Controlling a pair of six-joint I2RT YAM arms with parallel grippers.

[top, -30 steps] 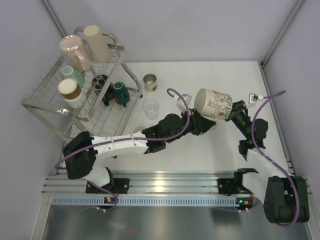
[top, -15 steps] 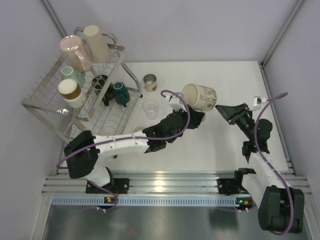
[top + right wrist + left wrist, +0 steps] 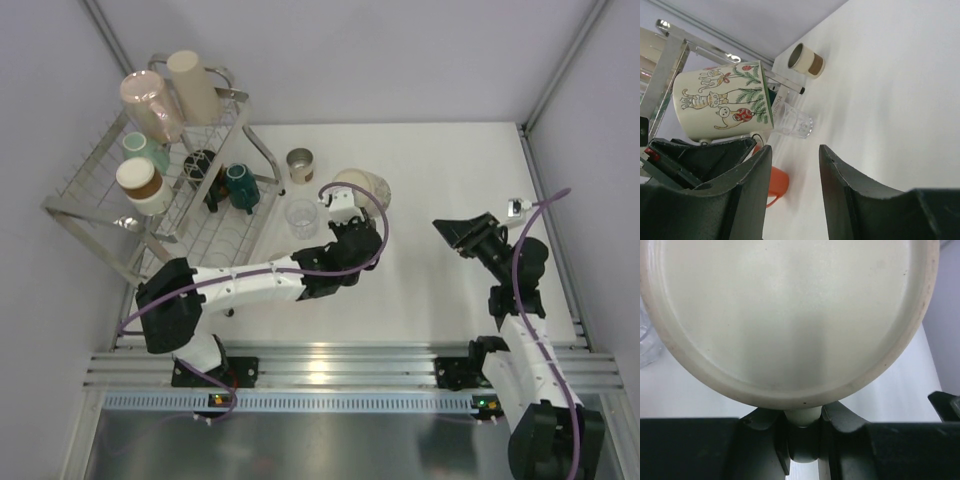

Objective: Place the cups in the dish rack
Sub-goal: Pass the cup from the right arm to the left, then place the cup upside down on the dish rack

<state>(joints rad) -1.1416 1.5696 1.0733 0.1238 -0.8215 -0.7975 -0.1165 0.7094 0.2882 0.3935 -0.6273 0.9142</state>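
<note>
Left hand (image 3: 351,209) is clamped on a cream ceramic mug painted with cats (image 3: 362,187). From the top camera I see it held over the white counter (image 3: 430,160), just right of the clear glass tumbler (image 3: 301,217) and near the small brown-banded cup (image 3: 300,165). The silver wire dish rack (image 3: 95,205) sits at the far left, already carrying several cups, among them a tall pink cup (image 3: 150,102) and a dark teal mug (image 3: 240,186). Right hand (image 3: 452,231) hangs well apart from the mug, fingers spread and empty.

Left wrist camera: the mug's pale base (image 3: 790,315) fills the view, and the left hand (image 3: 802,429) pinches its handle stub.

Right wrist camera: the right hand (image 3: 793,150) stands apart with nothing between the fingers. Beyond it I see the mug (image 3: 722,105), the tumbler (image 3: 796,123) and the banded cup (image 3: 807,61) — the rack's frame (image 3: 670,55) is behind them.
</note>
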